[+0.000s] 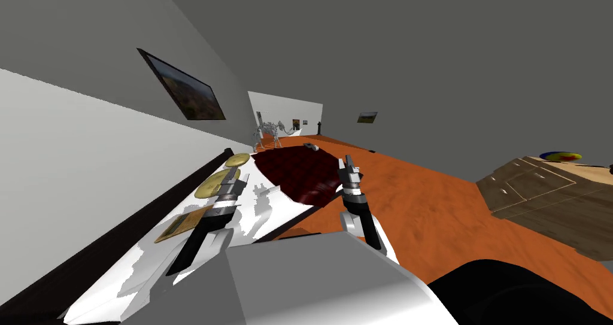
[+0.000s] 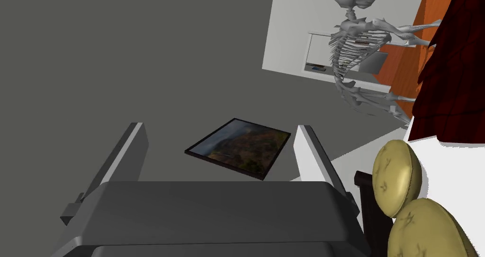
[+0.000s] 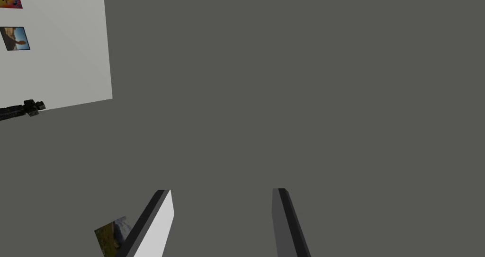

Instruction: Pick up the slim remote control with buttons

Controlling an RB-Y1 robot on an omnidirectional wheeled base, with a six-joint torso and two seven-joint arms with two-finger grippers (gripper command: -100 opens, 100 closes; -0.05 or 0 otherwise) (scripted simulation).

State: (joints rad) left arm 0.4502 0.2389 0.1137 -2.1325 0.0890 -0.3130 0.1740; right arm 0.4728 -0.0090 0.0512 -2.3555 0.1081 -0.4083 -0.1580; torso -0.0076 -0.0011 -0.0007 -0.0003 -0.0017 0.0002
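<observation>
**Remote at the far end of the bed, both hands idle**

On my left runs the bed (image 1: 149, 261). Two round olive pillows (image 1: 237, 159) sit at its near end against the wall-side edge. A flat brown thing (image 1: 182, 222), perhaps a book, lies on the white sheet just beside them.

The left gripper (image 1: 230, 181) hovers above the sheet close to the pillows. Its fingers are spread wide with nothing between them. I read that as a carry pose rather than a reach, since it points past the pillows at the wall.

Further along, a dark red blanket (image 1: 299, 172) covers the far half of the bed. Near its far edge lies a small grey thing that I take for the remote (image 1: 309, 146). It is too small to make out buttons, and it is well apart from both hands.

The right gripper (image 1: 347, 163) is raised over the floor-side edge of the bed, fingers apart and empty, aimed at a bare wall.

To the right are the orange floor (image 1: 431, 202) and a wooden dresser (image 1: 539, 196).

My judgement is that the pick has not begun. I need to drive along the floor beside the bed before either arm can reach, and the right arm looks better placed.
</observation>
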